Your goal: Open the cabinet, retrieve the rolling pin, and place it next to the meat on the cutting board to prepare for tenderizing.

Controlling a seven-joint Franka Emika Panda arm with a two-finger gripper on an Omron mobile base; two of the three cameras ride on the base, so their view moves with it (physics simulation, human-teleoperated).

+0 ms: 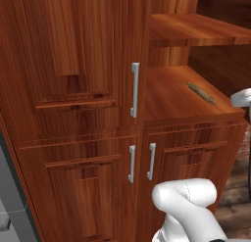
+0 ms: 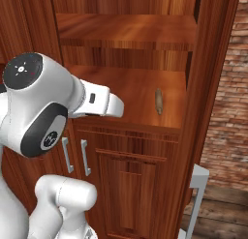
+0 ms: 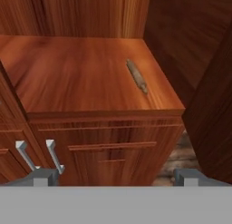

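Open cabinet (image 1: 73, 64) w/ 2 shelves, 1 rolling pin (image 3: 136, 76) on lower, gripper (image 3: 115, 175) open

Kitchen — wood cabinet (image 1: 73, 89), rolling pin (image 1: 201, 93)

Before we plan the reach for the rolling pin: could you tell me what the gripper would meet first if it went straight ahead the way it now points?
Probably the bare wooden shelf of the open cabinet, left of the rolling pin. The open gripper faces the shelf's front part; depth is unclear, so it might meet the front edge instead.
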